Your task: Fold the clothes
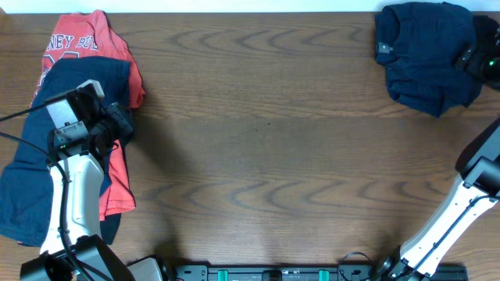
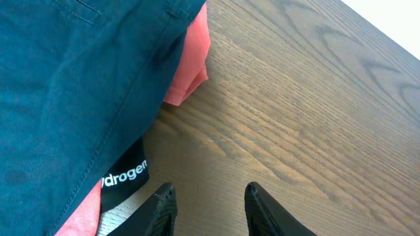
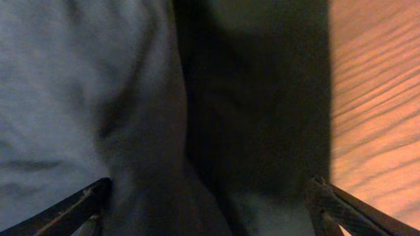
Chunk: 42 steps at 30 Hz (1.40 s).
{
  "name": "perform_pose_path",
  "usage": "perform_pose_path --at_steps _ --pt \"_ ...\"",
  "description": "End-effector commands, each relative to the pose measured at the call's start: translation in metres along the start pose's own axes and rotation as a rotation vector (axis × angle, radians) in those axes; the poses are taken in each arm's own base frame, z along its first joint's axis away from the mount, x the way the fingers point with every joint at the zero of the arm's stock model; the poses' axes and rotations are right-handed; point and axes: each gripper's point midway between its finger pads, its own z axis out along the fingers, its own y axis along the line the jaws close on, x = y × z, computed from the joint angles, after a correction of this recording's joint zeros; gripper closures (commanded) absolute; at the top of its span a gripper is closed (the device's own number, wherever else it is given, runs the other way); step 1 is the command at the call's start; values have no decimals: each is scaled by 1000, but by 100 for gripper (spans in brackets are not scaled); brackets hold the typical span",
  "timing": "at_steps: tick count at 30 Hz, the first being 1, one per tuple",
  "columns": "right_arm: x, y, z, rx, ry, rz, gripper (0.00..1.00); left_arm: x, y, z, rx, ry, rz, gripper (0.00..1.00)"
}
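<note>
The dark wood-grain table has clothes heaped at two corners, probably so the middle stays free for folding. On the left, blue cotton trousers lie over a red printed T-shirt. Just beside their edge, the left gripper hovers slightly parted and empty. At the far right, the right gripper is spread wide above a crumpled navy garment, clamping nothing and seemingly poised to take it.

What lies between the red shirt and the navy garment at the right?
Only bare table lies between the red shirt and the navy garment, as the overhead view shows.
</note>
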Motion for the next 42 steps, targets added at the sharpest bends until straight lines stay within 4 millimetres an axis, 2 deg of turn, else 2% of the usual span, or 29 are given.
perform_pose_path --at_steps 1,3,5,9,13,16,18,20,23,26,28,32,34,42 --pt "-49 27 -65 29 -149 -141 9 4 2 3 -10 10 0 63" --pt "-56 32 -71 75 -176 -169 8 4 2 3 -10 10 0 63" --pt "-59 39 -68 131 -189 -210 6 4 2 3 -10 10 0 63" --pt "-58 54 -43 202 -199 -279 6 4 2 3 -10 10 0 63" --pt "-57 56 -10 298 -230 -286 13 5 3 3 -10 13 -1 63" --pt "-53 49 12 336 -244 -256 29 6 3 3 -12 18 -2 63" --pt "-47 41 27 348 -245 -211 48 7 3 3 -13 21 -3 63" --pt "-41 31 41 352 -240 -161 62 8 3 3 -13 24 -1 63" --pt "-23 14 63 347 -203 -88 66 9 4 3 -14 27 -1 63" --pt "0 7 89 295 -140 -81 66 10 4 3 -15 30 -2 63" --pt "16 7 106 248 -100 -79 62 11 4 3 -15 33 -4 63" --pt "45 20 132 148 -25 -85 55 11 4 3 -16 35 -4 63" --pt "55 32 140 85 1 -104 54 11 4 3 -16 34 -4 63" --pt "83 103 148 -86 67 -330 52 11 4 3 -16 34 -4 63"
